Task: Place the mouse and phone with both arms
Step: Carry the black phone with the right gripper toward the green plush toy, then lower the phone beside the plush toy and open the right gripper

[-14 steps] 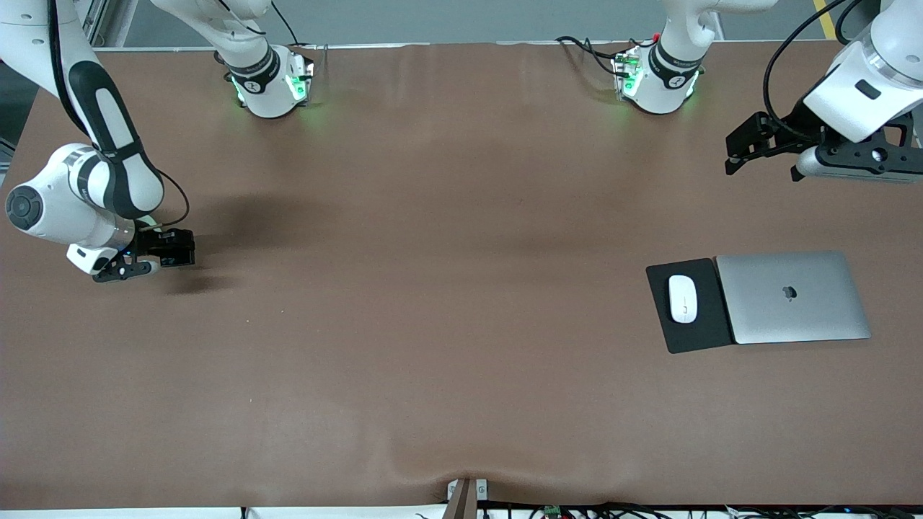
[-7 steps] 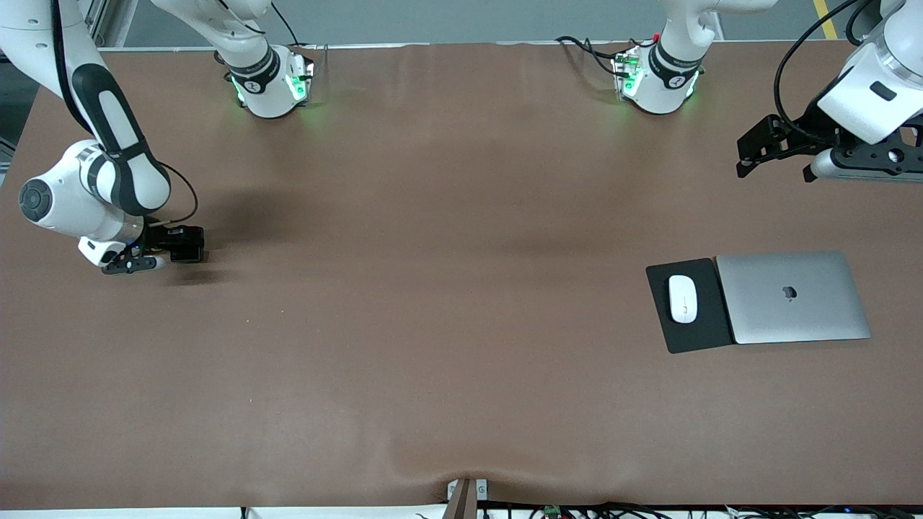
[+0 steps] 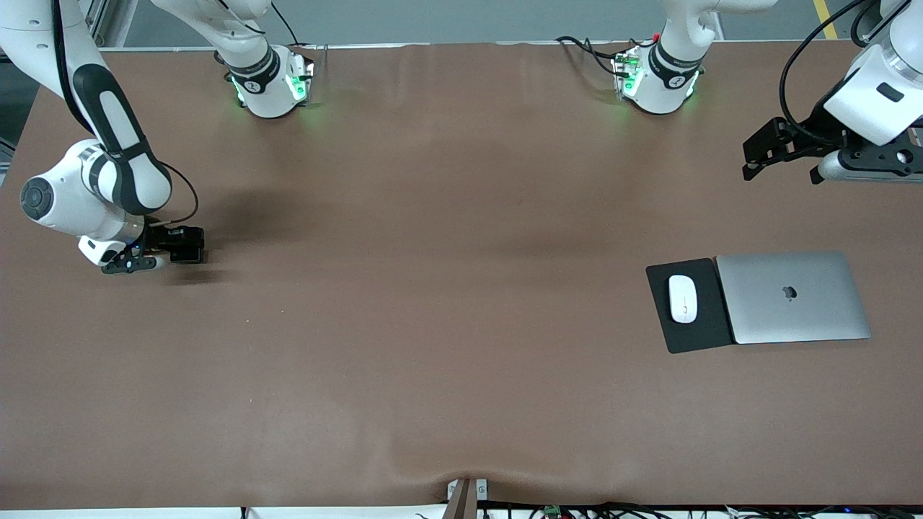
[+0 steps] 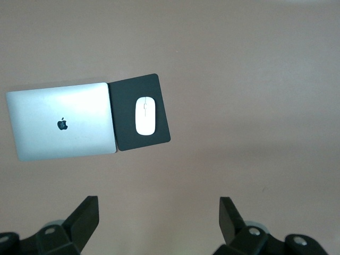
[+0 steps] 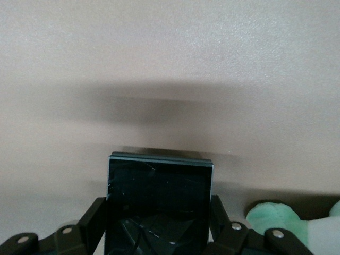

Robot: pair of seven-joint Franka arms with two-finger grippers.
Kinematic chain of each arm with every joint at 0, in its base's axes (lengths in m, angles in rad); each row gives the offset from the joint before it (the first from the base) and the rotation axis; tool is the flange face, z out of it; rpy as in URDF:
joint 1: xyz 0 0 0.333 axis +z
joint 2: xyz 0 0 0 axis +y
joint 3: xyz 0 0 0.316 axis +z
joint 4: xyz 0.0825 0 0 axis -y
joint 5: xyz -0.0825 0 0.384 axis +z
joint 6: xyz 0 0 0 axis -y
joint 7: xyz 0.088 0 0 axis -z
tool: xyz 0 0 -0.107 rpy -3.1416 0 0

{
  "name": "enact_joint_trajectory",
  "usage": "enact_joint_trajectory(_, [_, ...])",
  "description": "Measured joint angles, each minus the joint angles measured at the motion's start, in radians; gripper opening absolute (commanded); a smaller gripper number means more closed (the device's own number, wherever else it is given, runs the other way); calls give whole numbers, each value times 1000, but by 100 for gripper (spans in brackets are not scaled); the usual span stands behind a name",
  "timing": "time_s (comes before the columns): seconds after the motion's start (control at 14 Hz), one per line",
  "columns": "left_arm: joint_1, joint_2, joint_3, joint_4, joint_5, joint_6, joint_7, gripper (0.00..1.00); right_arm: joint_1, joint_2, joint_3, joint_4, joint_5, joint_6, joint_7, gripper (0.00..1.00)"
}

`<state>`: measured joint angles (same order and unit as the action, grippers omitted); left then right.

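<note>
My right gripper is shut on the black phone and holds it low over the table at the right arm's end, with a shadow under it. The white mouse lies on a black pad toward the left arm's end. My left gripper hangs open and empty, high over the table near the left arm's end, and looks down on the mouse from a distance.
A shut silver laptop lies flat against the pad's edge, on the side toward the left arm's end. The two arm bases stand along the table's edge with green lights. A brown cloth covers the table.
The left gripper has drifted a little toward the left arm's end of the table. The right gripper with the phone shifted slightly toward the table's middle, then held still.
</note>
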<state>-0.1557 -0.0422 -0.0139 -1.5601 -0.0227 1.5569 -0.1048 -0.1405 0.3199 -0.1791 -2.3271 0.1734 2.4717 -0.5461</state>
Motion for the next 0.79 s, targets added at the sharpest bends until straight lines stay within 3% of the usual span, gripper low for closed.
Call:
enact_joint_trajectory(0.21, [8, 0, 2, 0, 1, 0, 1, 100, 0, 2, 1, -3, 10, 5, 1, 68])
enact_joint_trajectory(0.29, [13, 1, 3, 0, 1, 0, 2, 100, 0, 4, 2, -5, 23, 7, 1, 79])
enact_joint_trajectory(0.57, [26, 1, 4, 0, 1, 1, 3, 100, 0, 10, 6, -16, 39, 10, 1, 83])
enact_joint_trajectory(0.79, [27, 1, 4, 0, 1, 1, 3, 100, 0, 17, 7, -16, 40, 11, 1, 100])
